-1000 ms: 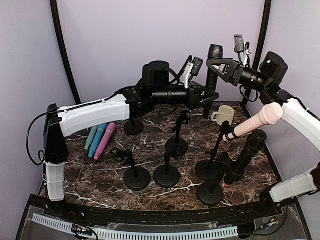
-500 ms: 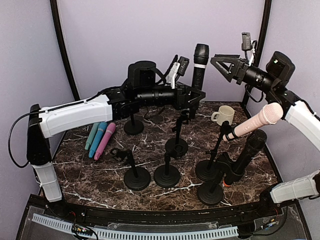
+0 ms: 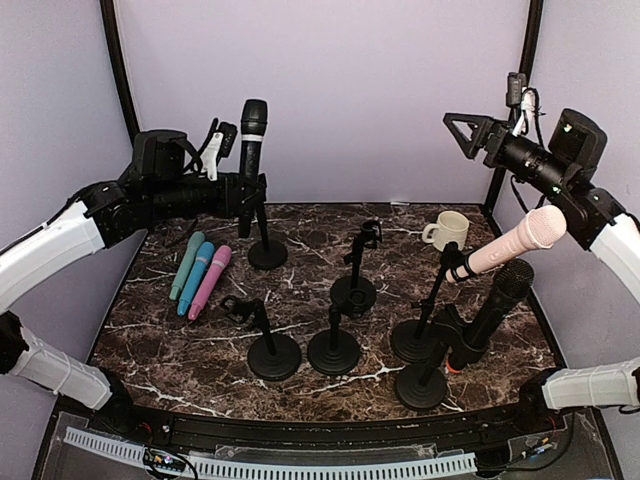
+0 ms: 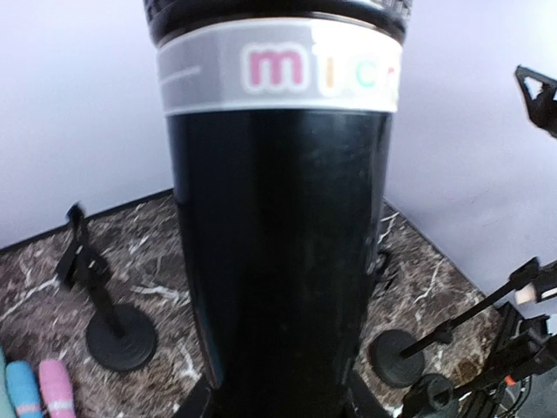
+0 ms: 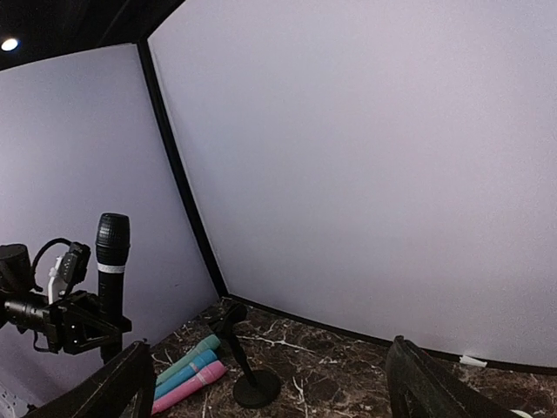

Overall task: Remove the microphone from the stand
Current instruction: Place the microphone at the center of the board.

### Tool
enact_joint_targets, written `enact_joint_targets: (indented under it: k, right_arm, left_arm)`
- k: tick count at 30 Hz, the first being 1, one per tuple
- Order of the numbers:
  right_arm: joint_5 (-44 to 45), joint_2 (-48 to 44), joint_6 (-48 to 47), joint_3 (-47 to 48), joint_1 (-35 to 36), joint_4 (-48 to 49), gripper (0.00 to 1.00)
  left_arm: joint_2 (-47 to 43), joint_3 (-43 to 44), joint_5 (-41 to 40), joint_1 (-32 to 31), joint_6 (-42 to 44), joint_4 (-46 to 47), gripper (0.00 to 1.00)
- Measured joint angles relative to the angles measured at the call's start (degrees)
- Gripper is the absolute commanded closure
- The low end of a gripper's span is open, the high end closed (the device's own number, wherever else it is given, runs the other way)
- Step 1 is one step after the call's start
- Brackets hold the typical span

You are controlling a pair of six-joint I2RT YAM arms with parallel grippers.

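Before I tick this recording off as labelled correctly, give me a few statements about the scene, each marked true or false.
1. The left gripper holds a black microphone upright. True.
2. The right gripper is shut on the pink microphone. False: it is open, empty and raised; that microphone sits in its stand.
3. Three coloured microphones lie side by side on the table, at its left. True.
4. The mug lies tipped over at the front edge. False: it stands upright near the back right.
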Motion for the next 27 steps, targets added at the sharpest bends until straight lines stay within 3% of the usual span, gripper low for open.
enact_joint_targets:
  k: [6, 14, 27]
  right_arm:
    - [6.40, -2.86, -0.70, -1.81, -0.55, -5.62, 0.07]
    - [11.37, -6.32, -1.36, -3.76, -0.79, -9.90, 0.07]
    - [12.33, -8.59, 0.90, -8.09, -0.79, -12.90, 0.08]
  left_arm:
    - [-6.99, -11.54, -5.25, 2.75, -1.36, -8.52, 0.91]
    - [-6.88, -23.93, -7.50, 5.16, -5.86, -13.18, 0.90]
    - [11.26, -21.05, -7.06, 10.99, -2.95, -13.84, 0.84]
